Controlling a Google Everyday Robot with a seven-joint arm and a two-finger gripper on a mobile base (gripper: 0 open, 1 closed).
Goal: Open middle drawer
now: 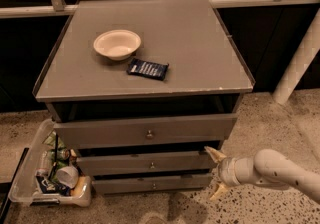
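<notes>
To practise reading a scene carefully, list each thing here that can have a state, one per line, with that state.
middle drawer, no inside showing; looks shut or barely out
top drawer, no inside showing
bowl, upright, empty
packet, lying flat
floor bin, filled with rubbish
tool, open, empty, at the middle drawer's right end
</notes>
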